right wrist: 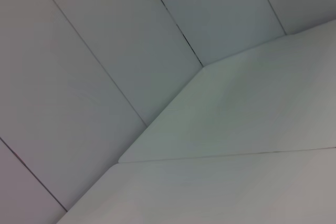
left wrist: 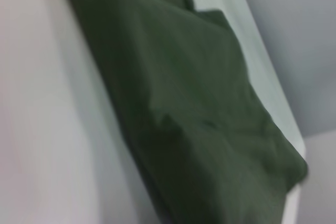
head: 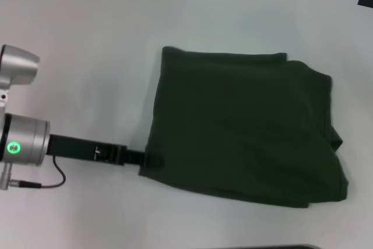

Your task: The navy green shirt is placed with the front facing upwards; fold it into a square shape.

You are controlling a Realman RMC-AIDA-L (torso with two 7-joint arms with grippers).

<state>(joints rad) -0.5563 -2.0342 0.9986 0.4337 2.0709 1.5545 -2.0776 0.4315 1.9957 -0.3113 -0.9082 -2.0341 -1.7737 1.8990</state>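
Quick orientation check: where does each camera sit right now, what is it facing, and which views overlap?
Head view: up on the head, looking down at the table and the folded shirt; the left arm shows, its left pincer at the shirt's near-left edge.
Left wrist view: close along the shirt; no robot parts visible.
Right wrist view: faces bare wall panels; no robot parts.
Head and left wrist views share the shirt.

left end effector (head: pixel 152 159) tips under shirt (head: pixel 245 132)
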